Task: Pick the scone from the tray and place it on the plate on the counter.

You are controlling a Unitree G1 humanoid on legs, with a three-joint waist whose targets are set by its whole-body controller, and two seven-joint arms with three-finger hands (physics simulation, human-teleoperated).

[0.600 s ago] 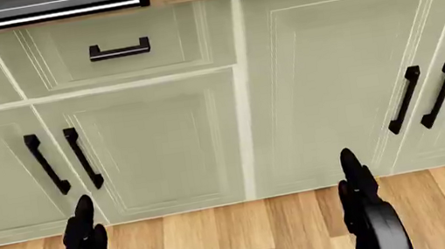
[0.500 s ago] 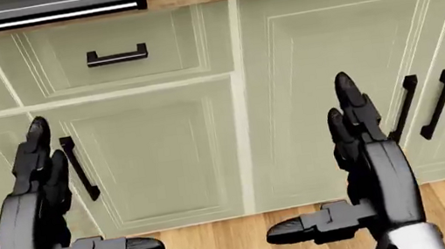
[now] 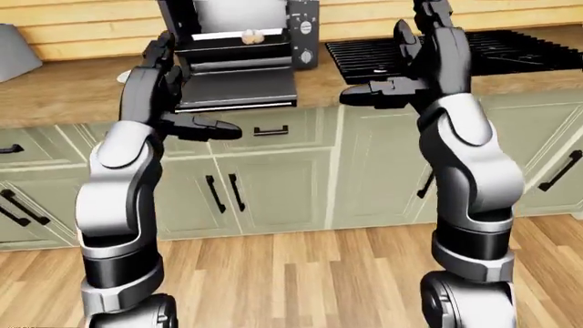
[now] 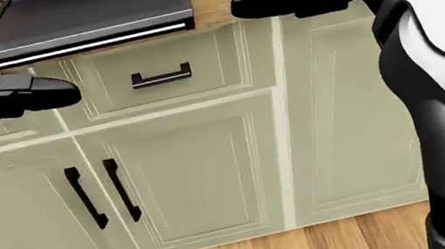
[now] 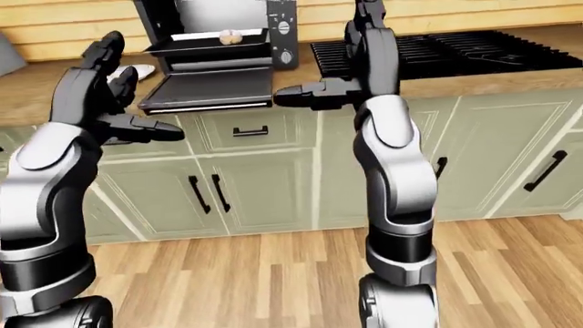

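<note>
Toaster oven [image 5: 223,41], black stovetop [image 5: 473,51], green cabinets [image 4: 193,168]

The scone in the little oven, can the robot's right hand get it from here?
No. The scone lies on the pulled-out tray above the dropped oven door, nothing covers it, but the robot stands too far from the counter and must move closer first.

I saw both arms raised over the cabinets, my left hand [image 5: 96,82] and right hand [image 5: 350,61] empty with fingers spread. The scone [image 5: 232,38] sat on the tray [image 5: 196,46] inside the open toaster oven [image 5: 214,48] on the surface [image 5: 27,85]. A plate [image 5: 141,70] showed just beside my left hand.
</note>
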